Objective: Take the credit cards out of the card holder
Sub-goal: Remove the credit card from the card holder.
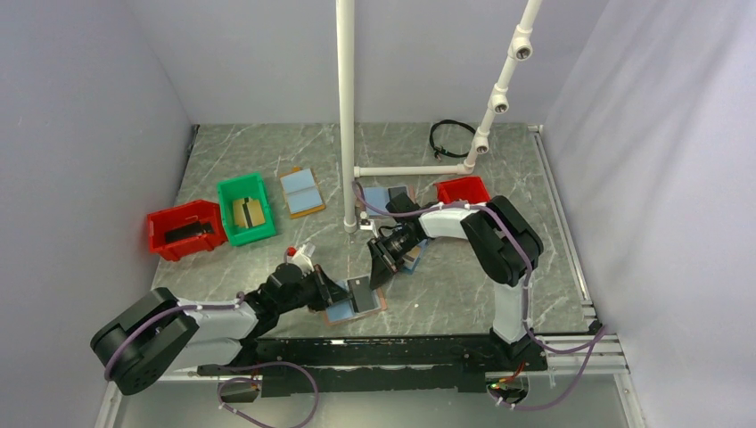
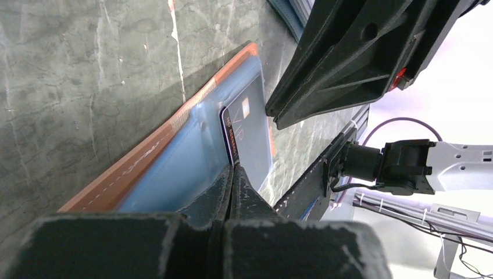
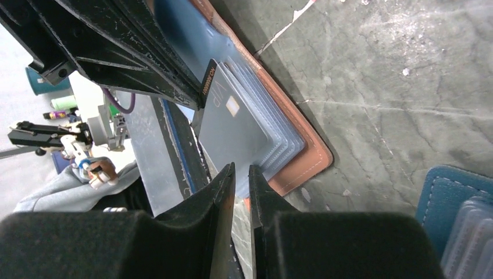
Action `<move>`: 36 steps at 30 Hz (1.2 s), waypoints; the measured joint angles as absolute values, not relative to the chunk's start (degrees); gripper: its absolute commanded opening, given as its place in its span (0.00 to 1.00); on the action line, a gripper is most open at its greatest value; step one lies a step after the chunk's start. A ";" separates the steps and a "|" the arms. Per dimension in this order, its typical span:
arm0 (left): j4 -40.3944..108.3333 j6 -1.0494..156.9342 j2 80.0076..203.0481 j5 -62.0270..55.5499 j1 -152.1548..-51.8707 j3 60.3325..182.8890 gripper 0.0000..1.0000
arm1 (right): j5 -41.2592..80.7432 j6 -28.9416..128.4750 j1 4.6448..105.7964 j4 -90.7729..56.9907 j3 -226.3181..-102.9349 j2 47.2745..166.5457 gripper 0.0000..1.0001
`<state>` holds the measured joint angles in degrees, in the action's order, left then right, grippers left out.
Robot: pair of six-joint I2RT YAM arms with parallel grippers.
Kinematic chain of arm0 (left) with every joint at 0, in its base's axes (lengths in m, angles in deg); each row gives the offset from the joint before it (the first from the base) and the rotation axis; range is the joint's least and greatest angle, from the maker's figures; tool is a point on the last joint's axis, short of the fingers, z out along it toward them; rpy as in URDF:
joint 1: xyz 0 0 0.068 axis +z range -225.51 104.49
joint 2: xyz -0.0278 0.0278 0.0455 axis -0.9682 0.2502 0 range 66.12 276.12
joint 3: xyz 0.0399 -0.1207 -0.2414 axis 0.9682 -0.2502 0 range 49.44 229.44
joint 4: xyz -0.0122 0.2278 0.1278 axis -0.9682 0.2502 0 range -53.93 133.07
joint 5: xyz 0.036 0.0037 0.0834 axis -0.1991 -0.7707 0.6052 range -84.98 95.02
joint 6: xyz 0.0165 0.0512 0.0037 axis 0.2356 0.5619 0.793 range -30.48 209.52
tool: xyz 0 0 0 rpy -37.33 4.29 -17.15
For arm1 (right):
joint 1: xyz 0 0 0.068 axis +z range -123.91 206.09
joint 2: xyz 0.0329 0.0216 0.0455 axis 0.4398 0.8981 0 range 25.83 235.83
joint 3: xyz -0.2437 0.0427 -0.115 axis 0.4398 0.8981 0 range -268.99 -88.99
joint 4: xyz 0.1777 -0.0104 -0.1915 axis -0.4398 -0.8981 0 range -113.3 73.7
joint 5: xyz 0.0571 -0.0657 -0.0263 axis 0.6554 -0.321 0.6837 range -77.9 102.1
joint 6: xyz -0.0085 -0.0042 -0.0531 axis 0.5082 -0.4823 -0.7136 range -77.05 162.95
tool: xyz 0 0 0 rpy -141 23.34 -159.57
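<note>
Though thin, light and stiff, the one dark credit card [image 3: 232, 125] showing looks slick, best pinched by its raised free edge. One card holder [image 1: 343, 312] lies near centre under the closed left gripper [image 2: 232, 174]. The right gripper [image 3: 241, 174] stands narrow at the card; whether it grips I cannot tell.
</note>
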<state>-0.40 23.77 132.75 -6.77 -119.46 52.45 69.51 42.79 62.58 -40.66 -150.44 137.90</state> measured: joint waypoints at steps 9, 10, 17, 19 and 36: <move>0.85 22.37 131.68 -6.64 -119.46 52.43 0.34 | 69.18 44.93 63.09 -40.35 -150.44 138.47 0.17; 0.96 22.34 131.57 -6.64 -119.46 52.43 0.34 | 69.18 45.11 63.11 -40.26 -150.44 138.56 0.16; 0.44 21.91 132.16 -6.64 -119.46 52.23 0.29 | 69.49 46.22 63.15 -40.02 -150.44 139.12 0.11; -0.02 21.25 133.30 -6.64 -119.43 52.23 0.27 | 69.64 46.55 63.17 -39.98 -150.44 139.39 0.10; -6.06 19.90 140.36 -7.27 -119.04 52.23 0.00 | 69.53 47.14 62.89 -41.33 -150.81 139.98 0.08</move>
<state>-6.06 19.90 140.36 -7.27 -119.04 52.23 69.53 47.14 62.89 -41.33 -150.81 139.98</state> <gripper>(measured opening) 0.012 0.076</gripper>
